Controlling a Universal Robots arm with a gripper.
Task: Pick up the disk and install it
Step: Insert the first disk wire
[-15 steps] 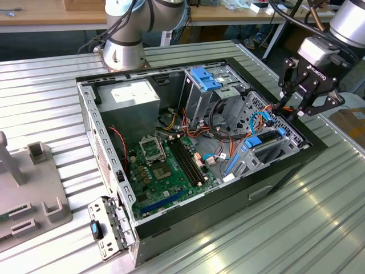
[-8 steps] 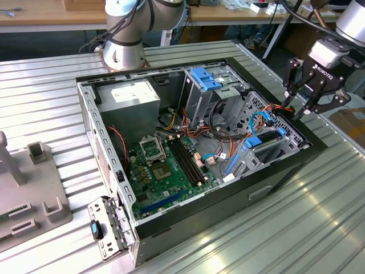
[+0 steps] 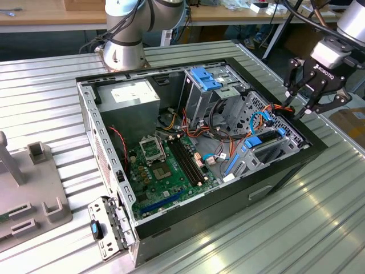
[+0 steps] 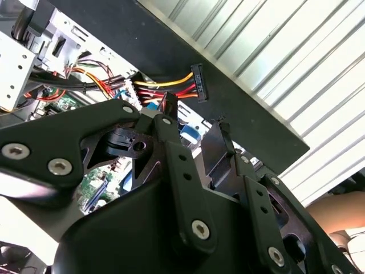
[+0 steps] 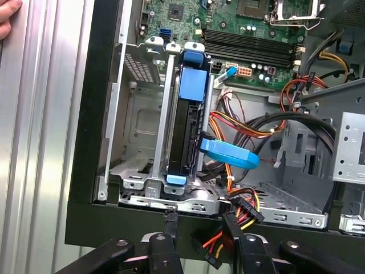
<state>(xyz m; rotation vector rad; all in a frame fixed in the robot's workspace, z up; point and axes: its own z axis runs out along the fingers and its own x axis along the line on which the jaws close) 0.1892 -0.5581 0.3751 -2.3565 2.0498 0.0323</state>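
The disk [image 5: 183, 128] stands on edge inside the metal drive cage [image 5: 137, 114] at the case's front corner, a dark drive with bright blue rails. A blue flat cable [image 5: 228, 155] runs to its side. In the exterior view its blue rail [image 3: 255, 141] shows in the cage on that view's right. My gripper [image 5: 199, 222] hovers over the case's black edge just outside the cage, open, with nothing between its fingers [image 4: 165, 114]. A loose black power connector [image 5: 246, 206] on yellow, red and black wires lies close to the fingertips. In the exterior view the gripper [image 3: 302, 108] hangs above the case's right rim.
The open computer case [image 3: 114, 171] lies on a ribbed metal table [image 3: 319, 217], with motherboard [image 3: 165, 165], grey power supply [image 3: 128, 97] and a fixed blue bracket [image 3: 206, 77] inside. A grey fixture [image 3: 34, 188] sits at the exterior view's left. A hand [image 5: 8, 17] rests beside the case.
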